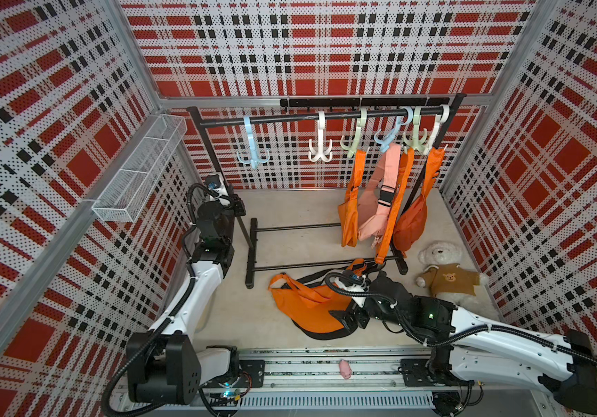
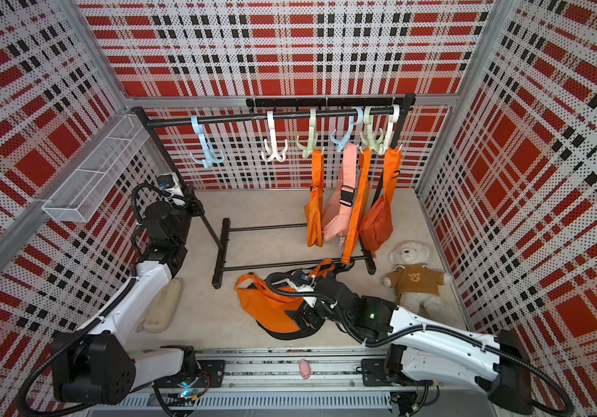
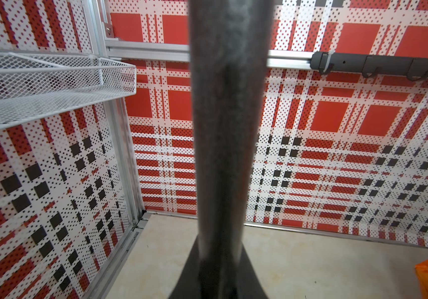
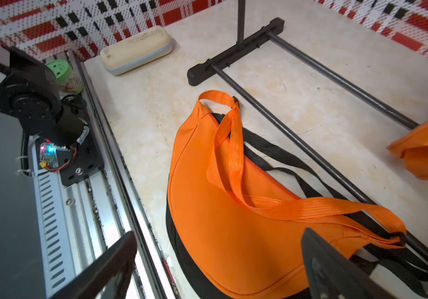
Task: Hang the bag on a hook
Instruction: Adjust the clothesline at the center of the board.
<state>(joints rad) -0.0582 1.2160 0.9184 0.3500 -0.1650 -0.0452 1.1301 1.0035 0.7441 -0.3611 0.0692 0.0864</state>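
— What is your left tool doing?
— My left tool [image 1: 236,207] is clenched around the rack's upright post [image 3: 223,129], near the back left corner of the desk [image 1: 289,205]. The post fills the gap between the jaws.

— And the right one?
— My right tool [image 4: 218,233] is released, its jaws spread wide above the orange bag [image 1: 307,307]. Whether a finger brushes the bag, I cannot tell.

— Where does that bag lie?
— It lies flat on the desk toward the front edge, a little right of the middle, just in front of the rack's front base bar [image 4: 285,124]. Its orange strap [image 4: 233,145] loops loosely across its top, and black straps [image 4: 267,152] lie under it.

— Any hooks free?
— On the rail [image 1: 289,118], the light blue hook [image 1: 253,153] and the white hook [image 1: 320,150] carry nothing. Farther right hang the other orange bags [image 1: 349,216] and a pink bag [image 1: 372,216]. A teddy bear [image 1: 445,274] lies by the desk's right edge.
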